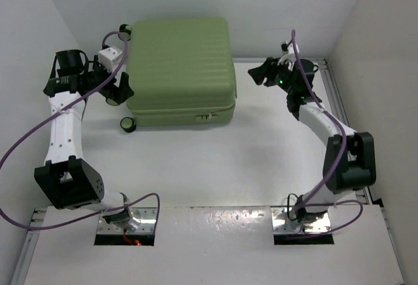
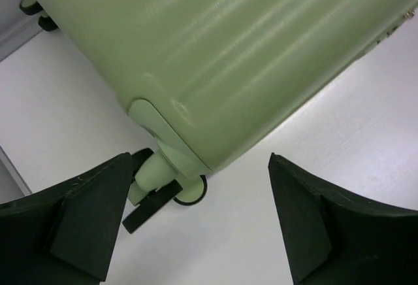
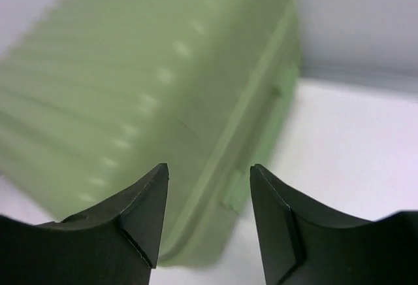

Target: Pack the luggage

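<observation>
Jaws in two parted pairs, one luggage (image 1: 181, 69) — three wheels (image 1: 128, 125)

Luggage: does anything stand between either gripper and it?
Nothing visible does. The open left gripper sits right beside the left side of the luggage, near a wheel; the open right gripper faces its right side, with only table between.

White matte worktop (image 1: 215, 167). Plain white walls (image 1: 281, 4) on three sides. Light even, soft shadows.
</observation>
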